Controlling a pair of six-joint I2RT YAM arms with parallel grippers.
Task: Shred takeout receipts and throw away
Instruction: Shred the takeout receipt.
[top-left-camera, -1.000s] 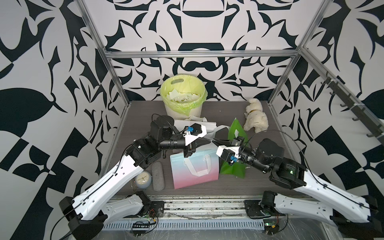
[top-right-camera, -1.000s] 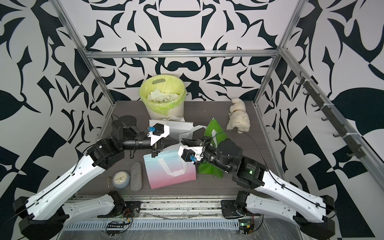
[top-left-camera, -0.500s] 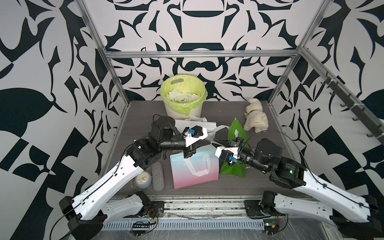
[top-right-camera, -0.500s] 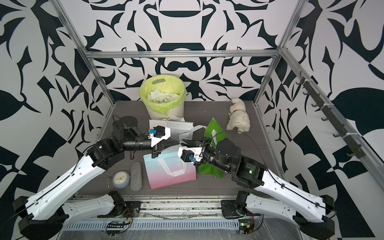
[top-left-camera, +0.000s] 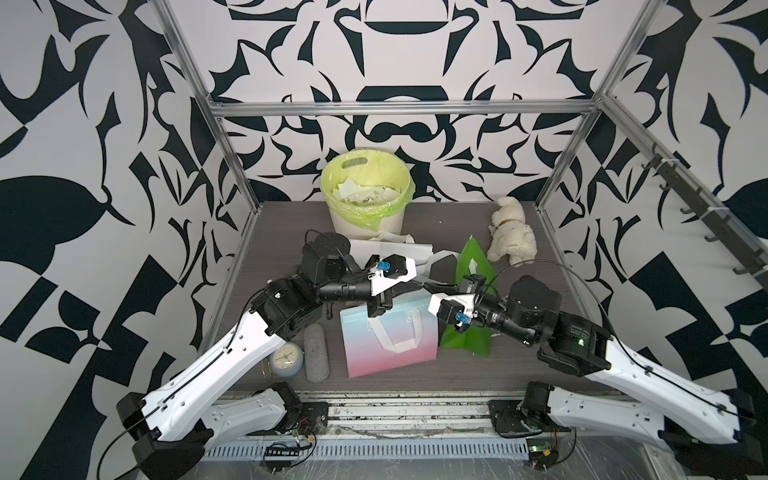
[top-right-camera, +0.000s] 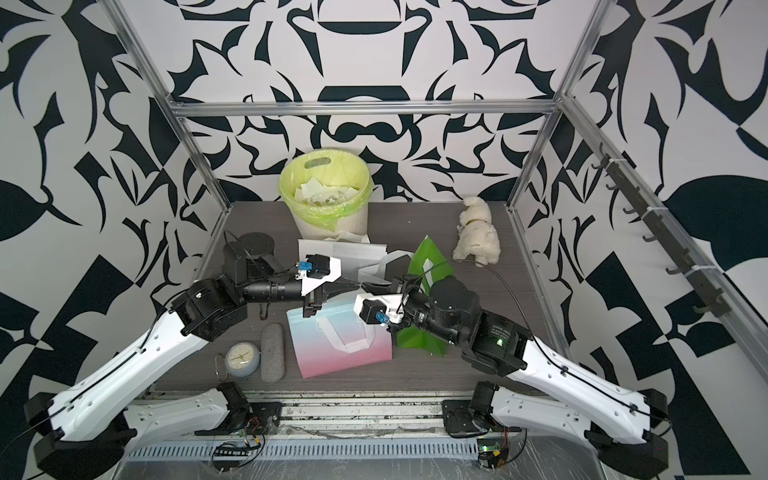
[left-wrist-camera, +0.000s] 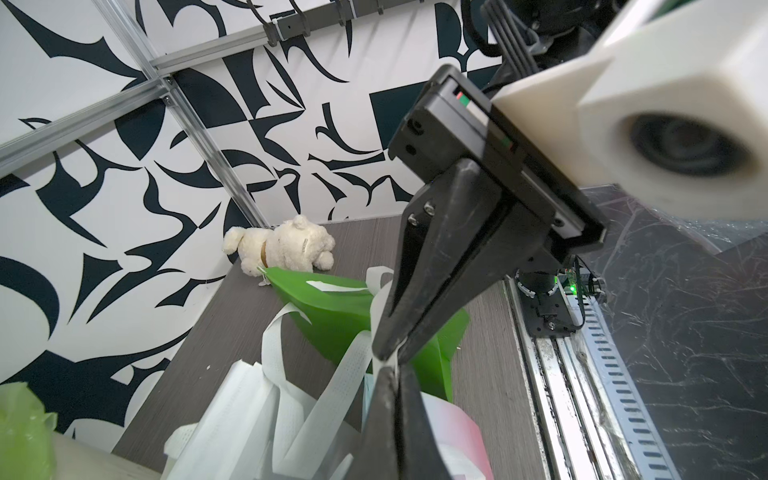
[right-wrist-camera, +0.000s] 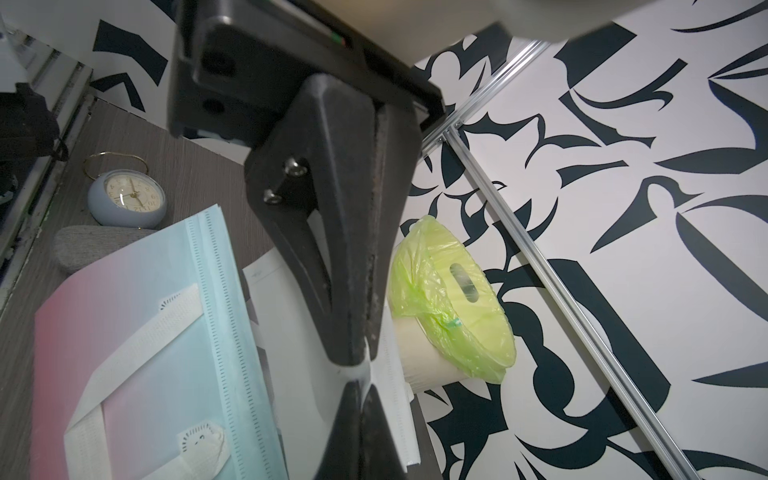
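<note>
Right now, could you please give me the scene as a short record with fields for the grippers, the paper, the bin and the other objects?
Left gripper: shut on the receipt scrap
Right gripper: shut on the same scrap, tip to tip with the left
Scrap position: off the table, near the gift bag
Bin: at the back, yellow-green liner, torn white pieces inside
Other objects: green bag, white tote, plush toy, clock, grey case
</note>
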